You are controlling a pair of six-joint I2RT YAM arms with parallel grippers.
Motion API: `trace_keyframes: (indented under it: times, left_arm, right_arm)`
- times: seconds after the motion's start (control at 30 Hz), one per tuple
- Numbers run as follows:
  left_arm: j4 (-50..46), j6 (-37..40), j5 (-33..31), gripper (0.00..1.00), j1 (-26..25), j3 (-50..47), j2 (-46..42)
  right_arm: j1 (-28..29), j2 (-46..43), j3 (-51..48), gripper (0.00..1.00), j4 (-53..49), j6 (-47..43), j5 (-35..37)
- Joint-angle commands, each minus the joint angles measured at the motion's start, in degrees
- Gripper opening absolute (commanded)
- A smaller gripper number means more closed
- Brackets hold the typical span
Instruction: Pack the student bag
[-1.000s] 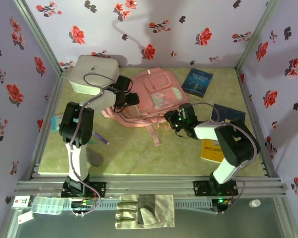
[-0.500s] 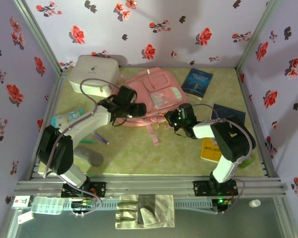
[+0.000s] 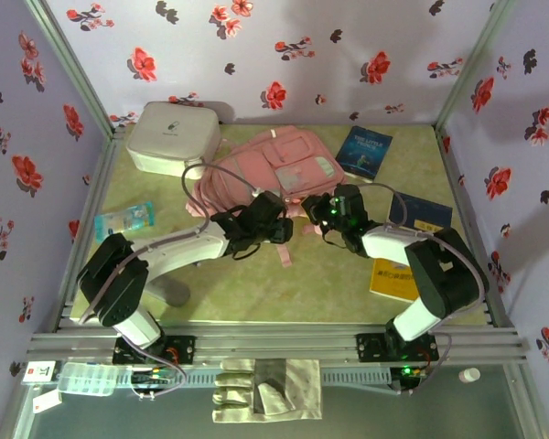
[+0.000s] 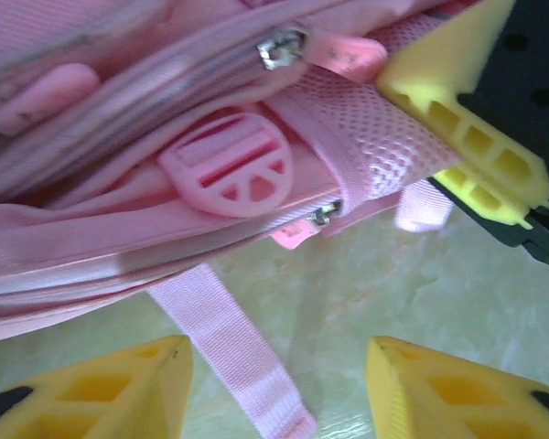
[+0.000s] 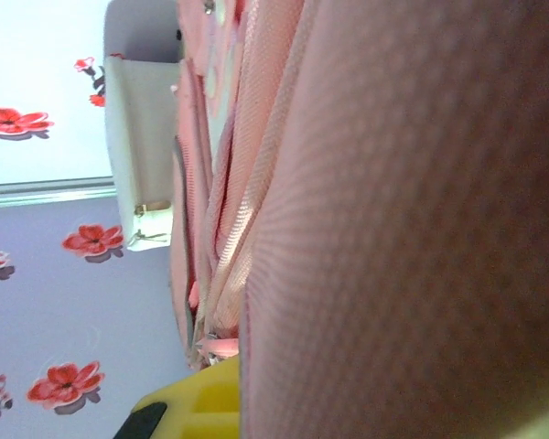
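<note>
The pink student bag lies at the middle back of the table, pale pockets upward. My right gripper is at its near right corner, shut on a fold of the bag's pink mesh; one yellow finger shows beside the fabric. In the left wrist view those yellow fingers pinch the mesh edge by a zip pull. My left gripper is at the bag's near edge, well above the table. It is open, and a loose pink strap lies between its fingers, untouched.
A white-grey zip case stands at the back left. A blue book lies right of the bag, a dark book and a yellow book lie under my right arm. A teal packet lies at the left.
My left arm swung from beside the white case to the bag's near edge, and its jaws narrowed. My right gripper closed on the bag's corner, and the bag has bunched up.
</note>
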Motion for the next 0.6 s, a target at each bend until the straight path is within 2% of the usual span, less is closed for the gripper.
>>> trace_keyframes:
  times: [0.0, 0.13, 0.2, 0.27, 0.57]
  left_arm:
    - [5.0, -0.6, -3.3, 0.5, -0.6, -0.7, 0.8]
    - [7.3, -1.2, -5.1, 0.45, -0.5, -0.4, 2.1]
    - [7.9, 0.1, -7.2, 0.37, -0.6, 0.1, 3.2]
    - [8.2, 1.3, -9.4, 0.35, -0.7, 0.3, 3.9]
    - [10.7, 4.7, -13.3, 0.34, -0.7, 0.6, 4.7]
  right_arm:
    - [1.3, -2.2, 3.5, 0.06, 2.1, -1.2, -3.7]
    - [2.2, -2.2, 5.0, 0.06, 2.4, 0.0, -4.2]
    - [2.5, -2.1, 5.6, 0.06, 2.7, 0.8, -4.5]
    - [2.6, -2.1, 6.4, 0.06, 2.5, 1.4, -4.7]
    - [2.8, -0.9, 9.1, 0.06, 1.1, 2.5, -6.2]
